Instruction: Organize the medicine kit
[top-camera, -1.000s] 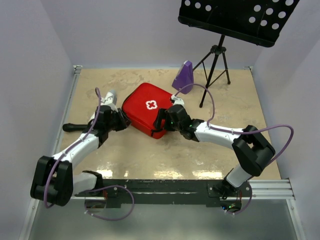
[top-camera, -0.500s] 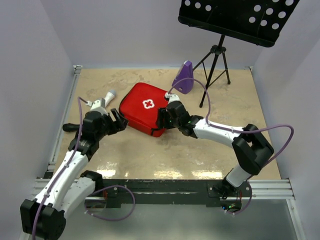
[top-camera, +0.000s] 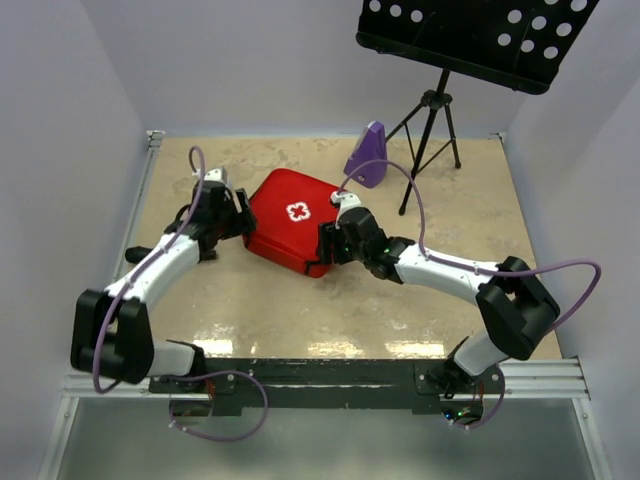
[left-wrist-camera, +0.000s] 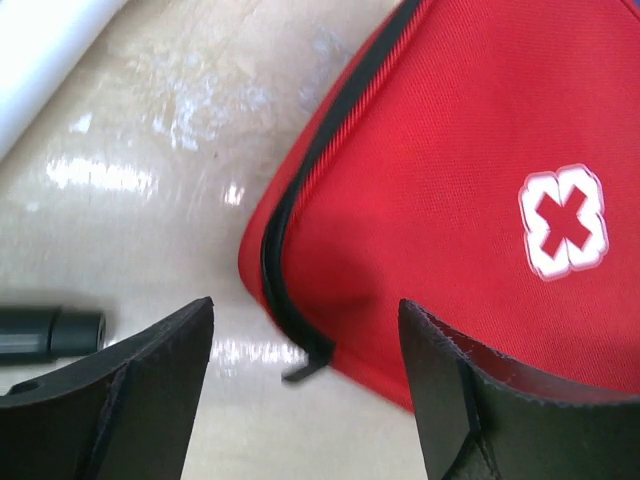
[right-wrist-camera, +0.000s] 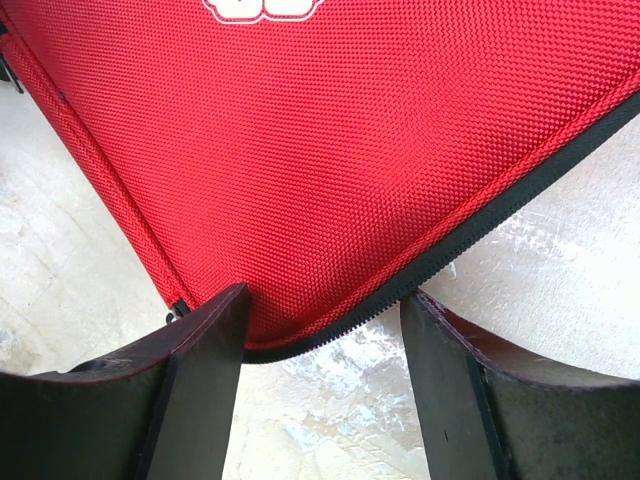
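Two grippers flank the closed medicine kit (top-camera: 290, 215) in the middle of the desk (top-camera: 300, 310). The left gripper (left-wrist-camera: 305, 310), jaws wide, has swung back to its left corner by the zip pull (left-wrist-camera: 300, 370). The right gripper (right-wrist-camera: 325, 295), less widely spread, straddles the near corner. Zip work likely next.

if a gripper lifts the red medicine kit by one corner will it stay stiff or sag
Probably sags a little: the medicine kit is woven fabric with a soft rounded edge. The coarse weave should grip rather than slip. Lying flat on the table, it would likely slide when pushed, not tip.
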